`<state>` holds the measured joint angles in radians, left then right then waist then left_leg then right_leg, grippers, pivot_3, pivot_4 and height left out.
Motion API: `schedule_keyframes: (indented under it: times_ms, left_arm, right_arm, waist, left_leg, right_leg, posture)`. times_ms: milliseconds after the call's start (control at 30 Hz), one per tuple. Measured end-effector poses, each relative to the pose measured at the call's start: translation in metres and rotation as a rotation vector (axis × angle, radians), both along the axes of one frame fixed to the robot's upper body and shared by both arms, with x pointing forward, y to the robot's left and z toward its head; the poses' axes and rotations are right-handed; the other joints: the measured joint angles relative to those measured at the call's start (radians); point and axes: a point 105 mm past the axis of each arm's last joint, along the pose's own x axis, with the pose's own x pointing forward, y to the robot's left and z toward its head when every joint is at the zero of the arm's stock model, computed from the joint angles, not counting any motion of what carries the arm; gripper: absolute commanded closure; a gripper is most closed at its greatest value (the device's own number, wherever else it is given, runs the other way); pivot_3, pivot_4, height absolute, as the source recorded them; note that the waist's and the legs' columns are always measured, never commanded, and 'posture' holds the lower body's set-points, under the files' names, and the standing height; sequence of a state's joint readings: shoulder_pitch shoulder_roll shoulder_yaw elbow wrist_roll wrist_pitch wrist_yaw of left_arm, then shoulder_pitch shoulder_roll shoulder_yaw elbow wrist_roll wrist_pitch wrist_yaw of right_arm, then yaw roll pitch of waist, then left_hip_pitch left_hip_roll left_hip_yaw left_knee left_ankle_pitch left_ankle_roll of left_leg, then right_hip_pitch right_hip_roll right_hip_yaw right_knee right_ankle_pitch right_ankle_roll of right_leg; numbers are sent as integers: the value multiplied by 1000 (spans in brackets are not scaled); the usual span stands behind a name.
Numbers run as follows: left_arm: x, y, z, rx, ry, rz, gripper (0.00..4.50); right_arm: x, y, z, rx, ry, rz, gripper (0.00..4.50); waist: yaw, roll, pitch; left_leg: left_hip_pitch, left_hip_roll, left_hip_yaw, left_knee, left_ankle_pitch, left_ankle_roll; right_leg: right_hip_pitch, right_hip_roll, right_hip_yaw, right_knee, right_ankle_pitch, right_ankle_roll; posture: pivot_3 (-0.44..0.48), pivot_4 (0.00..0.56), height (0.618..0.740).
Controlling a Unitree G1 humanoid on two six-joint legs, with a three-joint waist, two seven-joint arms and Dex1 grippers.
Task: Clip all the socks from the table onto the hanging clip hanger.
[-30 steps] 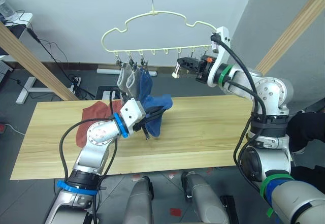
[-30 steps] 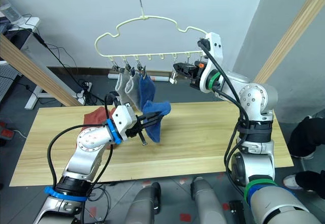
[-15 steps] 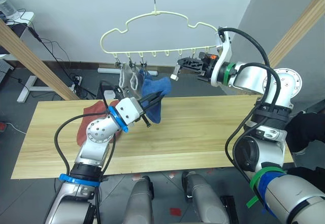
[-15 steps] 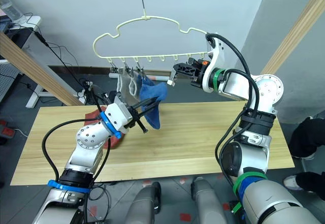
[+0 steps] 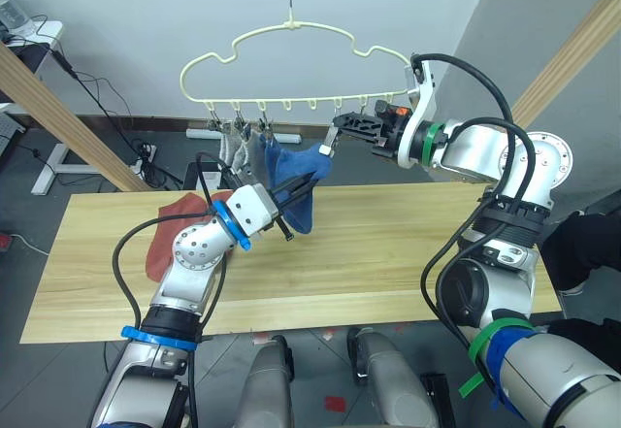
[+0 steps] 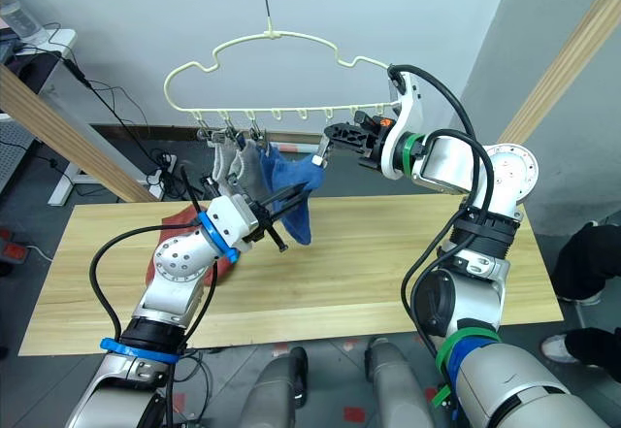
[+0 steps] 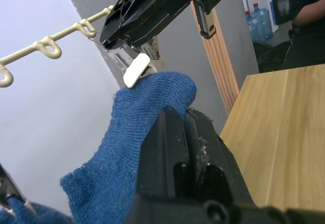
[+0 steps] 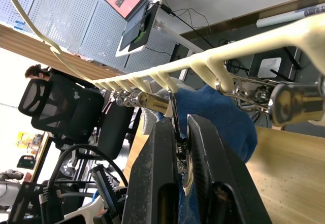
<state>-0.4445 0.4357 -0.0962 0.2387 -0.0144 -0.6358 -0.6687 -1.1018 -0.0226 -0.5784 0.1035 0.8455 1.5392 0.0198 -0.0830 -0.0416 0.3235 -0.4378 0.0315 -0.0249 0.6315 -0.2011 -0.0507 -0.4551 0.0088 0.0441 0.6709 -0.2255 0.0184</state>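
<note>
The pale yellow clip hanger (image 5: 291,30) hangs by its hook over the table's (image 5: 408,244) far edge. Two grey socks (image 5: 233,145) and a blue sock (image 5: 271,152) hang from its left clips. My left gripper (image 5: 303,185) is shut on a second blue sock (image 5: 305,164) and holds it up, its top edge just under a silver clip (image 7: 136,70). My right gripper (image 5: 339,125) is shut on that clip (image 8: 177,132), right beside the sock. A rust-red sock (image 5: 165,239) lies on the table at the left, behind my left arm.
Slanted wooden beams stand at the left (image 5: 68,122) and the right (image 5: 572,49). Cables and a power strip (image 5: 146,156) lie on the floor behind the table. A person in dark clothing (image 5: 594,244) is at the right edge.
My left gripper has lifted the blue sock up to the clip held by the right gripper. The hanger has swung a little to the left, and the right gripper has hardly moved.
</note>
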Motion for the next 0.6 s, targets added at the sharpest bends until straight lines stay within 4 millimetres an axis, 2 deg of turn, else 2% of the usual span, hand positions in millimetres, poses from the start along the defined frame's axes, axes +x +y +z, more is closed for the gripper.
schedule_keyframes:
  times_ms: [200, 333, 500, 600]
  left_arm:
    - [0, -1, 2, 8, -22, 2, 4476]
    - [4, -3, 12, 3, -59, 11, 4476]
    - [7, -1, 8, -4, -46, 28, 4476]
    - [7, -2, 8, -6, -45, 25, 4500]
  right_arm:
    - [-1, 1, 1, 2, 1, 5, 4224]
    - [-4, 5, 0, -3, 5, 24, 4224]
    - [-6, 6, 0, -10, 0, 30, 4224]
    - [-6, 6, 0, -18, -4, 33, 3557]
  waist:
    - [0, 0, 0]
    - [0, 0, 0]
    - [0, 0, 0]
    - [0, 0, 0]
  left_leg:
    - [0, 0, 0, -2, 0, 0]
    - [-1, 0, 0, -3, 0, 1]
    - [-1, 1, 0, -3, -1, 2]
    - [-1, 1, 0, -3, -1, 2]
  right_leg:
    - [0, 0, 0, -5, 0, 0]
    - [0, 0, 0, -7, 0, 0]
    - [0, 0, -1, -7, 0, 0]
    - [0, 0, -1, -7, 0, 0]
  posture:
    - [-108, 350, 740]
    - [-108, 350, 740]
    - [-108, 349, 740]
    - [-110, 346, 740]
